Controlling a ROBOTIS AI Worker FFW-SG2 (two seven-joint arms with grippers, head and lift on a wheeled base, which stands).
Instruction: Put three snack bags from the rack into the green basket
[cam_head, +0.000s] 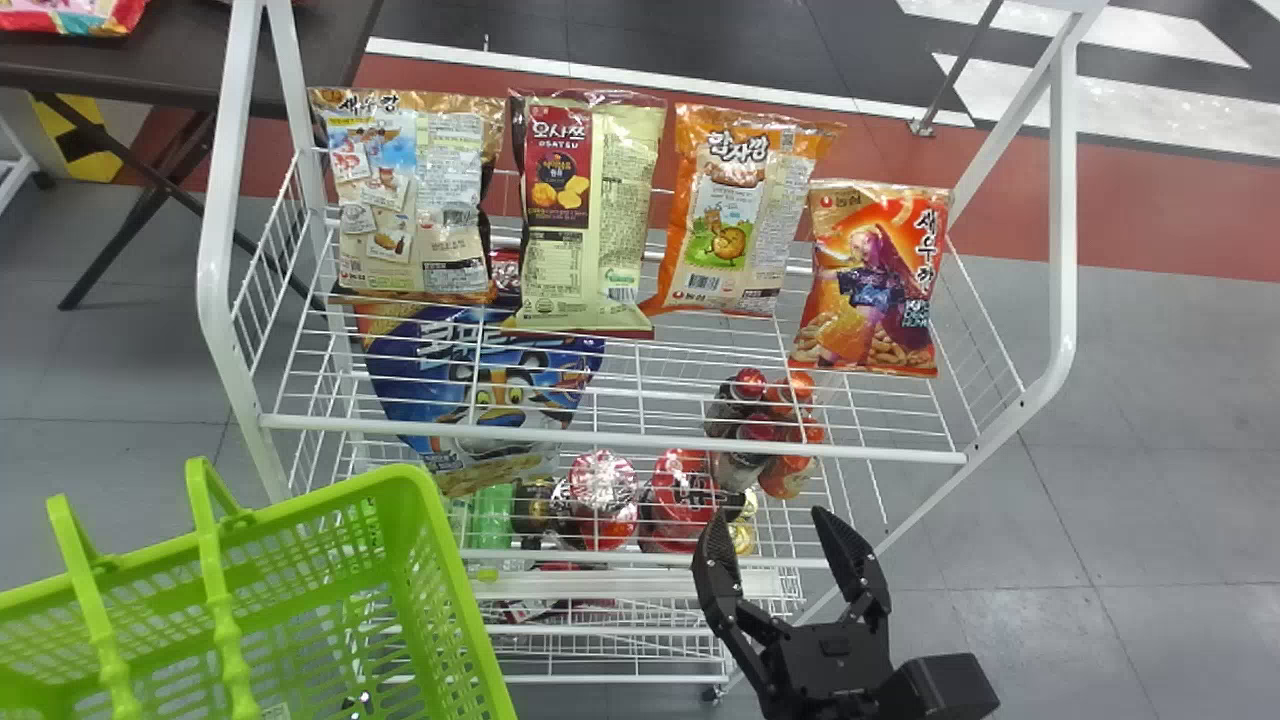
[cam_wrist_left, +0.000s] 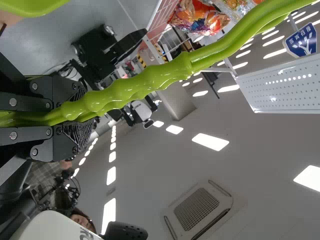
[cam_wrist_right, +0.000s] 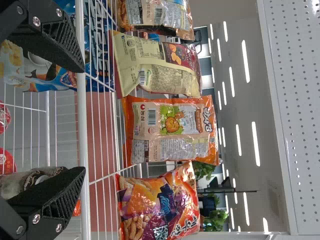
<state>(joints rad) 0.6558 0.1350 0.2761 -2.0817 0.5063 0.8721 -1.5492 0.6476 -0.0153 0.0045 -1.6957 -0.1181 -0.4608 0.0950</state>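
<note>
In the head view, the white rack (cam_head: 600, 437) carries four snack bags side by side on its top shelf: a beige one (cam_head: 410, 215) nearest the rack's left end, a cream-and-maroon one (cam_head: 570, 250), an orange-and-white one (cam_head: 735, 205) and an orange-red one (cam_head: 870, 290) nearest its right end. Below the rack's top shelf are a blue bag (cam_head: 480, 370) and a group of bottles (cam_head: 755, 435). The green basket (cam_head: 455, 560) is in front of the rack, toward its left end. The right gripper (cam_head: 768, 513) is in front of the rack's right half, its jaws well apart. In the left wrist view, the left gripper (cam_wrist_left: 86, 116) is clamped on the basket's handle (cam_wrist_left: 145, 84). In the right wrist view, the right gripper (cam_wrist_right: 84, 120) stands spread at the rack's front rail, facing the four bags.
</note>
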